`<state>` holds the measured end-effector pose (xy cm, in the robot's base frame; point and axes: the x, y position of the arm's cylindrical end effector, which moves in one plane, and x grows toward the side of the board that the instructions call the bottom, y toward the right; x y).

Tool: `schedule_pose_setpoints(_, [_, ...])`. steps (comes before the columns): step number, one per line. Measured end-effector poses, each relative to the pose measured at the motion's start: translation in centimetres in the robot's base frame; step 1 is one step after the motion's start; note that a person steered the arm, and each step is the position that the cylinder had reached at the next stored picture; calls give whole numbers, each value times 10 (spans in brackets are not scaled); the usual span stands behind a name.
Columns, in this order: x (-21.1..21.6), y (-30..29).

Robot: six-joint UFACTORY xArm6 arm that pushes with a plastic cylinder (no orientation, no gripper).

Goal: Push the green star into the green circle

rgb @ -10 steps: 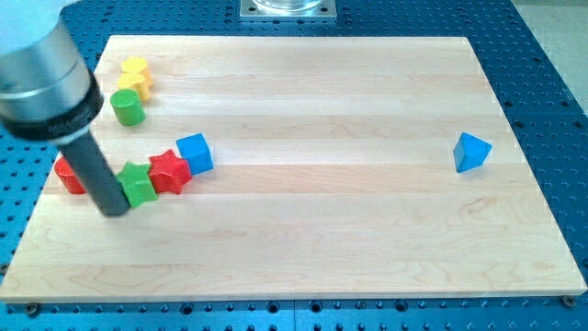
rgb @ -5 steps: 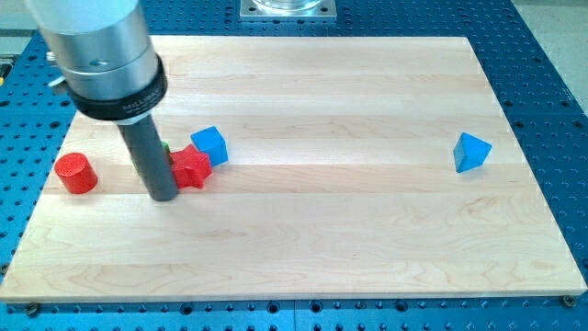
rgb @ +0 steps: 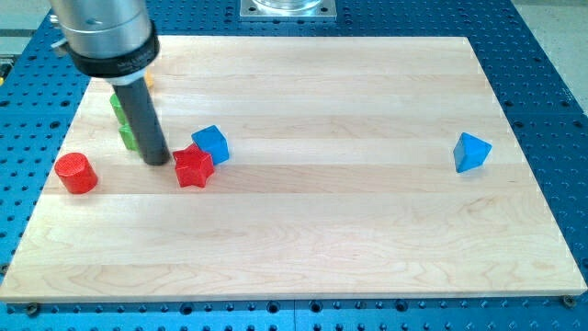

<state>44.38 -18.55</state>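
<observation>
My tip (rgb: 156,160) rests on the board just left of the red star (rgb: 193,167). The dark rod hides most of two green blocks. A sliver of the green star (rgb: 128,138) shows at the rod's left edge, close above my tip. A sliver of the green circle (rgb: 118,104) shows just above it, also at the rod's left edge. The two green pieces look very close together; whether they touch is hidden.
A blue cube (rgb: 211,144) touches the red star's upper right. A red cylinder (rgb: 75,173) stands near the board's left edge. A blue triangle (rgb: 471,152) sits at the far right. A bit of a yellow block (rgb: 149,83) peeks out by the arm's body.
My tip moved up and slightly left, pushing the green star up toward the green circle. The red star and blue cube stayed roughly in place.
</observation>
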Motion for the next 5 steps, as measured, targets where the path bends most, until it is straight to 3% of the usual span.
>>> schedule_pose_setpoints(2, [4,-52])
schedule_pose_setpoints(3, [9,-22])
schedule_pose_setpoints(5, [-18,-20])
